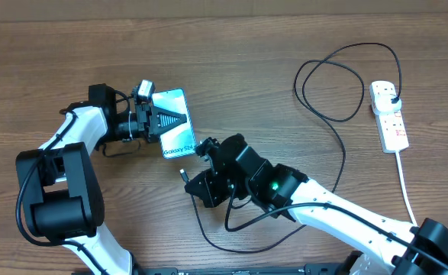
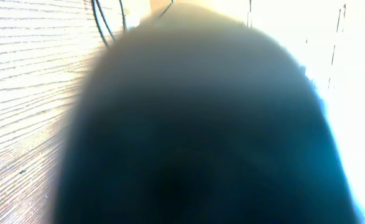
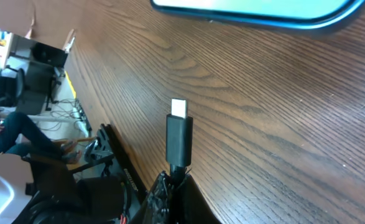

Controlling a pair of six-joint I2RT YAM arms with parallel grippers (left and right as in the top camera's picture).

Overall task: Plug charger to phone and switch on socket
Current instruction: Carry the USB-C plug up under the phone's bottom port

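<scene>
The phone, its light blue screen lit, lies left of centre in the overhead view. My left gripper is shut on it, its black fingers lying across the screen. The left wrist view is filled by a dark blur with a blue glow on the right. My right gripper is shut on the charger just behind its small plug tip, a little below the phone's lower edge. In the right wrist view the tip points up towards the phone's edge, a gap apart. The black cable loops to the socket.
The charger's white plug sits in the socket's far outlet at the right. The socket's white cord runs to the front right edge. Slack cable loops lie at the back and under my right arm.
</scene>
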